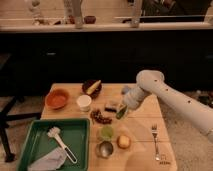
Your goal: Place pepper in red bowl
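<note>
The bench [145,125] is pale wood. A white arm [170,97] ends in the pincer [122,111], over the bench's middle, clamped on the dark green pepper [120,114]. The red bowl [57,99] near the left edge is orange-red. The brown bowl [89,91] is dark with something yellow inside. The cup [84,102] is white, the tray [30,145] green and the cloth [47,161] grey.

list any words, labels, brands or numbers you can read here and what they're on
No text can be read.
Packet on the table: print, if any, too blurred to read.
Dark mark near the fork: too blurred to read.
Gripper, over mid-table, shut on the pepper: no label shows.
</note>
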Tool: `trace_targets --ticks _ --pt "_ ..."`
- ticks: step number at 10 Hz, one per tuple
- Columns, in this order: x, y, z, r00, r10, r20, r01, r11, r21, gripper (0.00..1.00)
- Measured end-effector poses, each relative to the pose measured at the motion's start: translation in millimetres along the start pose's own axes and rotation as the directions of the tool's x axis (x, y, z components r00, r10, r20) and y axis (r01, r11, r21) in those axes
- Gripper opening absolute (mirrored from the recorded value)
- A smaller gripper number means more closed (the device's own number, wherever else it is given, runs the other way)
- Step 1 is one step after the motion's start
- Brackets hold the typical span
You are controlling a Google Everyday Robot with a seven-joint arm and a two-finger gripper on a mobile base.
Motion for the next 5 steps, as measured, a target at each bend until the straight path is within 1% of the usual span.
trace_targets --ticks 3,5 --pt "-23.6 -45.8 5.6 0.998 -0.056 0.008 0.056 0.998 0.030 0.00" --pt "-25.5 -61.8 0.3 0.998 -0.068 -0.001 0.068 0.996 0.053 0.00"
